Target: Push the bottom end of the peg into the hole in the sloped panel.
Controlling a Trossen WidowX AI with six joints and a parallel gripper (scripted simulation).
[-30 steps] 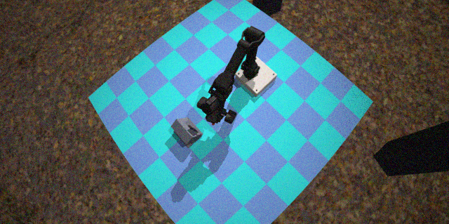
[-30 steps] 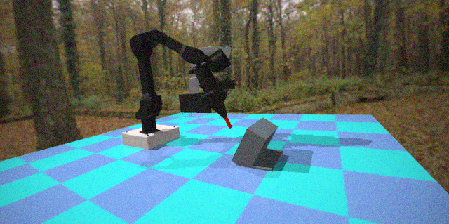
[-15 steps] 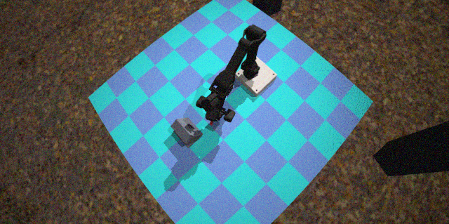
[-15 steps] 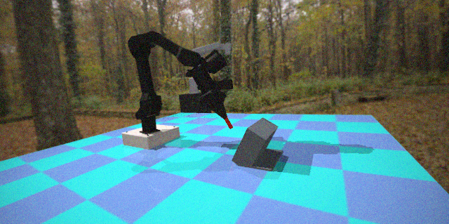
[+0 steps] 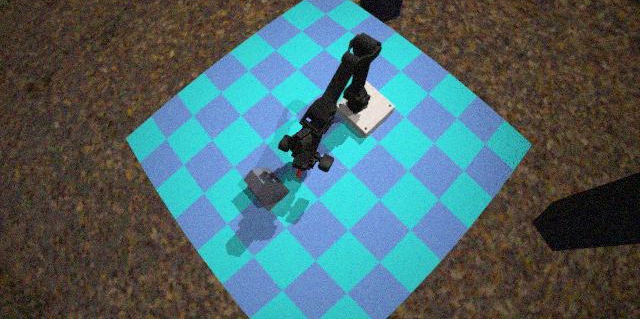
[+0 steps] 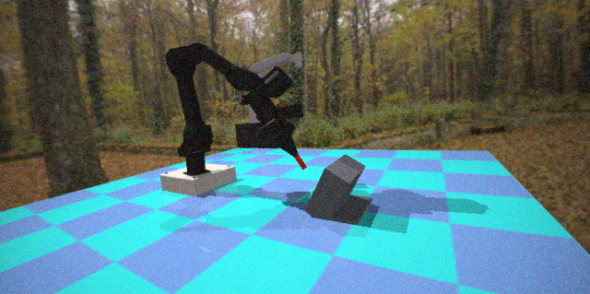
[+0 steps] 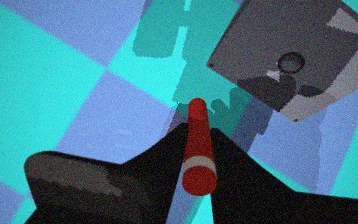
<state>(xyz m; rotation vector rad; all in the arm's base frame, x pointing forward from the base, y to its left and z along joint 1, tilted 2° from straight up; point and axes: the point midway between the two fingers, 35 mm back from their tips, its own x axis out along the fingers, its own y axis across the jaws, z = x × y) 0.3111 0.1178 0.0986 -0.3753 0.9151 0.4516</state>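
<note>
We judge that the peg is picked up and that the step in hand is bringing it to the hole, with insertion not yet begun. Our gripper [image 5: 299, 170] [image 6: 297, 155] [image 7: 198, 132] is clamped on the red round peg [image 5: 299, 173] [image 6: 301, 161] [image 7: 198, 140], which runs lengthwise between the fingertips, its lower end sticking out beyond them, in the air above the table [image 5: 350, 199] [image 6: 277, 257] [image 7: 30, 100]. In the exterior view the peg leans, its low end toward the right, and stands apart from the sloped panel [image 5: 267, 188] [image 6: 333, 188] [image 7: 260, 50], just to the panel's left. Next we would carry it over to the round hole [image 7: 291, 63], match its tilt to the hole's direction, then push straight in. The exterior view hides the hole, so how well the two line up is hard for us to tell.
</note>
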